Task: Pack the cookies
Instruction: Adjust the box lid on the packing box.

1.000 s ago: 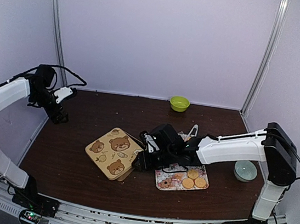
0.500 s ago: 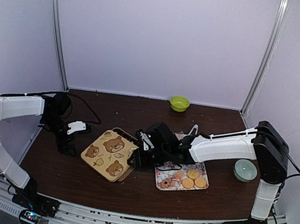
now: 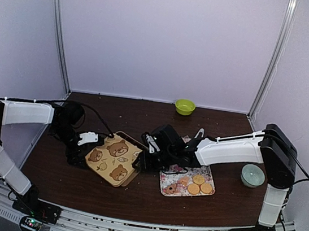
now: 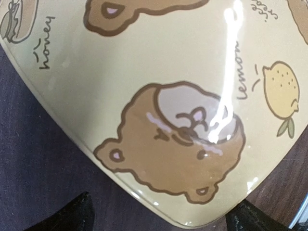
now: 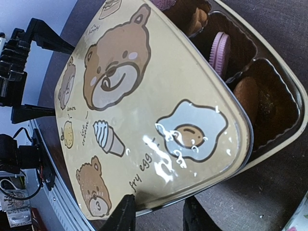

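Yellow lid [image 5: 144, 120] is lying crooked over the cookies [image 5: 220, 48]. Right fingers [image 5: 124, 215] are closing on its edge; left fingers [image 4: 72, 216] are gaping round its corner, maybe to straighten it.

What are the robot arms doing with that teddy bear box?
The right pincer is closing on the edge of the bear lid. The lid sits crooked over the cookie tin, so some cookies show in their compartments. The left pincer is wide open at the lid's opposite corner, not gripping it. More lie on a flowery tray beside the tin.
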`<state>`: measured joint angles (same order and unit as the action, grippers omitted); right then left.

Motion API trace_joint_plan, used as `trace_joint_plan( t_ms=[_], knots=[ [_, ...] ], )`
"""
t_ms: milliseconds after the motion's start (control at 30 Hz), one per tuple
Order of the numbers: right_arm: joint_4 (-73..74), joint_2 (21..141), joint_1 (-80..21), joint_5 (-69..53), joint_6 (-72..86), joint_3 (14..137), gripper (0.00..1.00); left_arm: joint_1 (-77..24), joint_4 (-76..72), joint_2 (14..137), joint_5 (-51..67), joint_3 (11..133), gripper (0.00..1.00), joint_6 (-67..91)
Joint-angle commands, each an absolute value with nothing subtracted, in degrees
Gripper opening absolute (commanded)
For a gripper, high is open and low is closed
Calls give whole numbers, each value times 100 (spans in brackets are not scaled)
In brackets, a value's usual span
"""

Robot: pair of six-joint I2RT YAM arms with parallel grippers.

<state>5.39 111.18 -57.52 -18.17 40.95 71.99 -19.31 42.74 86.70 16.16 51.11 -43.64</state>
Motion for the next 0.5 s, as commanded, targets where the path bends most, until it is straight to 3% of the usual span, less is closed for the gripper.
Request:
trace_joint_plan(
  t_ms=[0,467],
  knots=[
    [558,11156,-5694,-1679,4144,7282,34,-2021,3856,8728,1595,5362,98,-4091],
    [627,11162,-5547,-1557,4141,7340,32,-2256,3530,9053,1418,5844,98,-3709]
  ],
)
